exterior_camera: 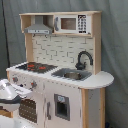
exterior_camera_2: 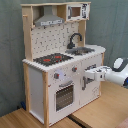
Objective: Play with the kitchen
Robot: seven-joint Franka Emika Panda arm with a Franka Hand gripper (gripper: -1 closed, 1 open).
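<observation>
Gripper [exterior_camera_2: 88,75]: white, held level in front of and clear of the lower front panel of the kitchen [exterior_camera_2: 55,55], right of the oven door [exterior_camera_2: 64,95] in the second exterior view; whether its fingers are parted or closed cannot be told. Kitchen: upright on a wooden table [exterior_camera_2: 105,112], before a grey curtain [exterior_camera_2: 112,25]. Stovetop [exterior_camera: 34,66], sink [exterior_camera: 71,75], black faucet [exterior_camera: 83,59], microwave [exterior_camera: 72,24], grey hood [exterior_camera: 38,28] above.

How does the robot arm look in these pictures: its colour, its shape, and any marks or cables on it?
The arm is white with rounded, smooth segments and a dark band at a joint near the second exterior view's right edge. Its gripper is a pale, boxy block. In the first exterior view the arm shows as a white rounded shell with dark grey parts beneath, at the lower left. No cables or markings can be made out.
</observation>
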